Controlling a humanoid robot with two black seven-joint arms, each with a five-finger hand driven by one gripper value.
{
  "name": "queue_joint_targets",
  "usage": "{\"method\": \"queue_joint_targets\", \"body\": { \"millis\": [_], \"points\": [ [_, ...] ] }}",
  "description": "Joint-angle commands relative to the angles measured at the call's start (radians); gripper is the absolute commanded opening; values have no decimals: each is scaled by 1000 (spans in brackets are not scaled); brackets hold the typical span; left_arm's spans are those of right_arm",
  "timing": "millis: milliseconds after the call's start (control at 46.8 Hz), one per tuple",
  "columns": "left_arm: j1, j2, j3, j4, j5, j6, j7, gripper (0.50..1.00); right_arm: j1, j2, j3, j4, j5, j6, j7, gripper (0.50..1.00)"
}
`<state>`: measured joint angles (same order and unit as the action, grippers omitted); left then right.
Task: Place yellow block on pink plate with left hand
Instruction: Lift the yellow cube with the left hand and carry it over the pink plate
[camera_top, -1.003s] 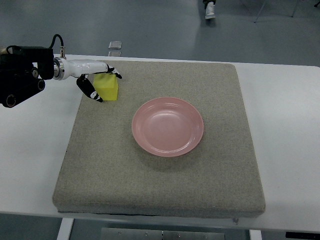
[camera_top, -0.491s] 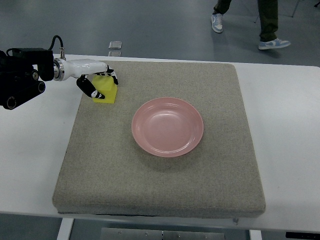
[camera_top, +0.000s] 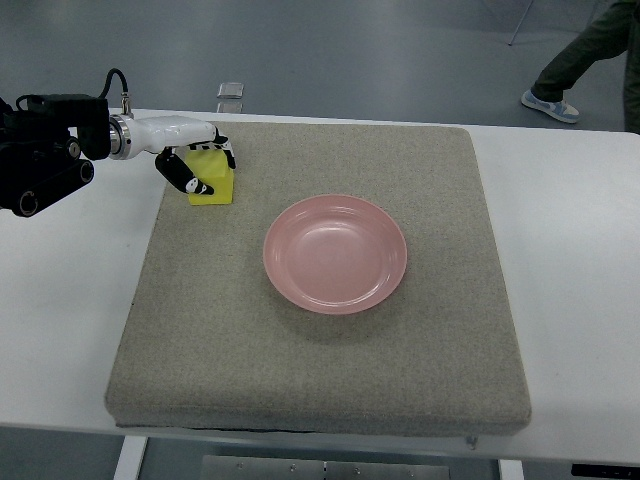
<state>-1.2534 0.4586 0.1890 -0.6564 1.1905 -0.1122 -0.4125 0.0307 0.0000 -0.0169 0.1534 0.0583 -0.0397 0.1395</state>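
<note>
The left hand (camera_top: 196, 165) has its fingers (camera_top: 190, 182) curled around the yellow block (camera_top: 213, 180), near the far left corner of the grey mat (camera_top: 320, 350) on the tabletop (camera_top: 570, 300). The pink plate (camera_top: 335, 253) lies toward the centre, to the block's right and nearer the robot.

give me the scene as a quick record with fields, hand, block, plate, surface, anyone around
left robot hand: white with black fingertips, reaching in from the left, fingers closed around the block
right robot hand: not in view
block: yellow cube-shaped block, at the far-left part of the mat, in the hand's grasp
plate: round pink plate, empty, near the mat's centre, apart from the block
surface: grey square felt mat on a white table
person: leg and shoe at the top right, on the floor beyond the table
</note>
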Motion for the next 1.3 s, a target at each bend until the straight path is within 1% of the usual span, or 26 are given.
{"method": "queue_joint_targets", "body": {
  "millis": [0, 448, 598, 939, 1025, 1131, 1281],
  "points": [
    [-3, 0, -2, 0, -2, 0, 0, 500, 0, 0, 0, 0, 0, 0, 0, 924],
    [-27, -3, -54, -3, 0, 16, 0, 500, 0, 0, 0, 0, 0, 0, 0, 924],
    [-41, -32, -59, -14, 3, 17, 0, 500, 0, 0, 0, 0, 0, 0, 0, 924],
    [-86, -44, -59, -126, 18, 16, 0, 500, 0, 0, 0, 0, 0, 0, 0, 924],
    [-89, -67, -57, -155, 20, 17, 0, 500, 0, 0, 0, 0, 0, 1, 0, 924],
    [-101, -106, -56, -167, 24, 16, 0, 500, 0, 0, 0, 0, 0, 0, 0, 924],
    [-116, -123, -56, -170, 24, 13, -2, 500, 0, 0, 0, 0, 0, 0, 0, 924]
  ]
}}
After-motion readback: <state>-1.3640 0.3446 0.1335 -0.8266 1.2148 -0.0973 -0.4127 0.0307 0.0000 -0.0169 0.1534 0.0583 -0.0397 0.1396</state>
